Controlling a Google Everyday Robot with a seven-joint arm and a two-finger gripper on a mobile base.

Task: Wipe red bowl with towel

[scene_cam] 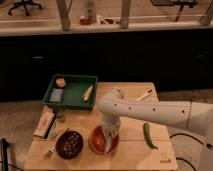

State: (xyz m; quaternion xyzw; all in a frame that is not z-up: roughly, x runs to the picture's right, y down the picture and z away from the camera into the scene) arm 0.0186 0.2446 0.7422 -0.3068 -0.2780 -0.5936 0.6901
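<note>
The red bowl [98,141] sits on the wooden table [130,150] near its front edge, right of the dark bowl. My gripper [109,134] points down over the right half of the red bowl. It is shut on the towel [108,144], a pale limp strip that hangs from it into the bowl. The wrist hides the bowl's back rim.
A dark brown bowl [69,144] with speckled contents stands left of the red bowl. A green tray [72,97] holding small items is at the back left. A green vegetable [148,135] lies to the right. A white utensil [144,95], a packet [44,123] and a small jar [60,115] also lie on the table.
</note>
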